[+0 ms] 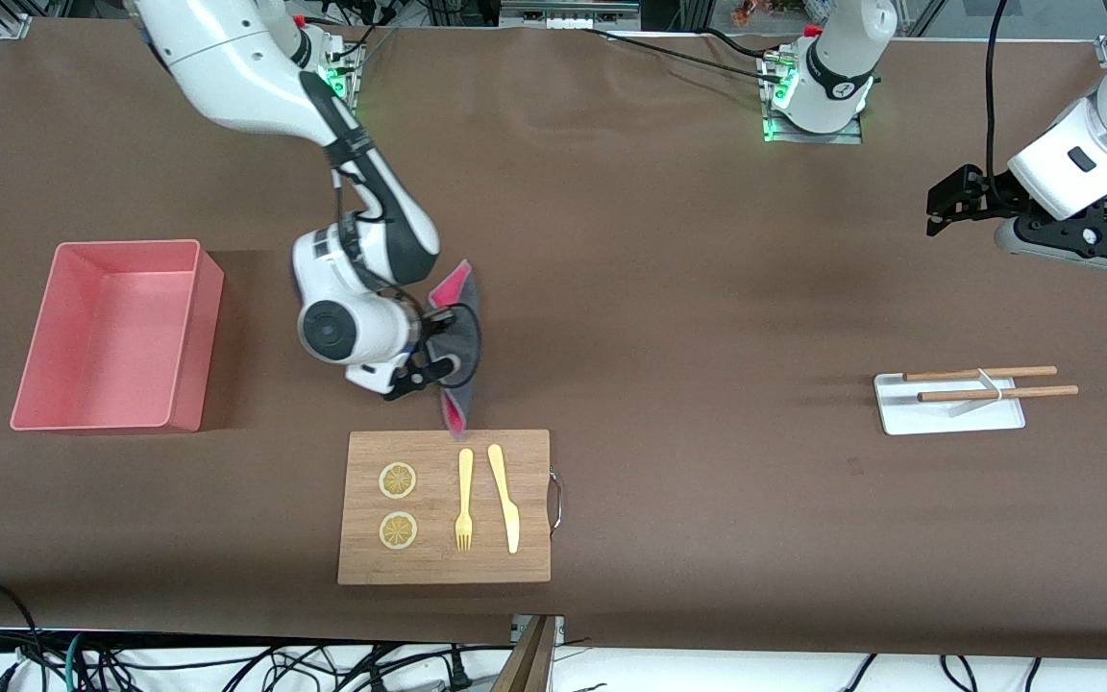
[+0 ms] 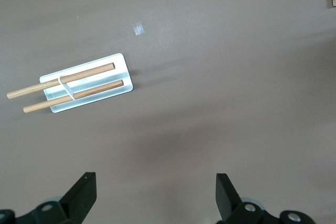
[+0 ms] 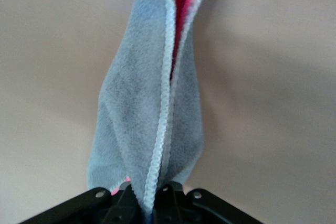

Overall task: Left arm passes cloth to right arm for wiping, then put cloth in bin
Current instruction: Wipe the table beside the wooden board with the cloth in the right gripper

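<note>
Brown table (image 1: 707, 288); right pincer (image 1: 433, 370) clamps cloth (image 1: 457, 332); left pincer (image 2: 156, 195) wide, waiting

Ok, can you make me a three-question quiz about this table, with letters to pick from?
1. Where are the fork and knife?
A. in the pink bin
B. on the wooden board
C. on the white tray

2. How many lemon slices lie on the wooden board?
A. one
B. two
C. four

3. What is the right gripper doing?
A. holding the cloth
B. holding a stick
C. holding nothing

Answers:
1. B, both lie side by side on the board.
2. B, two round slices, one nearer the front camera.
3. A, its jaws are shut on the cloth, over the table just above the board; the left gripper waits open over the table near the white tray.
</note>
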`<state>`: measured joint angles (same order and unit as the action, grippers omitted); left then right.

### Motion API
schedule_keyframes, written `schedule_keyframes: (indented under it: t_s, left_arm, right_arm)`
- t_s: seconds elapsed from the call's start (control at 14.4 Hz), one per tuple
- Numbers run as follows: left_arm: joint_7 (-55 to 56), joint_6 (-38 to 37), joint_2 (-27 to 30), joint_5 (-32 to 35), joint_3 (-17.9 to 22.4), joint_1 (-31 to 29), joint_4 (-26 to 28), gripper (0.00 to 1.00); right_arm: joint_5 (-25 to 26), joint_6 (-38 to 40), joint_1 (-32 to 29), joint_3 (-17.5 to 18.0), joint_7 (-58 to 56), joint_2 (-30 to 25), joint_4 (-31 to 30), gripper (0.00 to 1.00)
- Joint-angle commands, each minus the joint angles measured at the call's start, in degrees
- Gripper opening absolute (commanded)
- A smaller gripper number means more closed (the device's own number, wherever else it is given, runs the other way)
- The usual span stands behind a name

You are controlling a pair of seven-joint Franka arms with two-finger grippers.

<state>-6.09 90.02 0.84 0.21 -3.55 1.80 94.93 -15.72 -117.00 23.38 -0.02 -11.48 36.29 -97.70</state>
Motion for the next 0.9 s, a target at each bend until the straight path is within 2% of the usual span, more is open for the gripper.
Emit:
schedule_keyframes:
  t_s: [0.0,0.14,0.42,0.69,0.83]
  left_arm:
    - [-0.94,-1.07,0.12,1.55,-0.14,-0.13,-0.97,1.00]
    - [-0.94,-1.07,0.12,1.55,-0.14,-0.22,-0.97,1.00]
    - [-0.85,-1.16,0.12,1.46,-0.23,-0.13,-0.97,1.00]
    - [-0.85,-1.16,0.21,1.46,-0.23,-0.13,-0.97,1.00]
    - [-0.85,-1.16,0.21,1.46,-0.32,-0.05,-0.97,1.00]
  right_arm:
    - [0.07,4.40,-2.27,-4.88,-12.29,-3.94,-3.64,0.00]
    - [2.52,6.17,-5.18,-6.82,-20.12,-4.64,-4.34,0.00]
    - [6.47,6.96,-7.29,-12.01,-32.08,-6.75,-6.54,0.00]
    - [13.86,7.58,-8.53,-14.04,-35.27,-8.25,-4.97,0.00]
    - [13.35,7.49,-7.74,-13.95,-34.58,-7.55,-4.43,0.00]
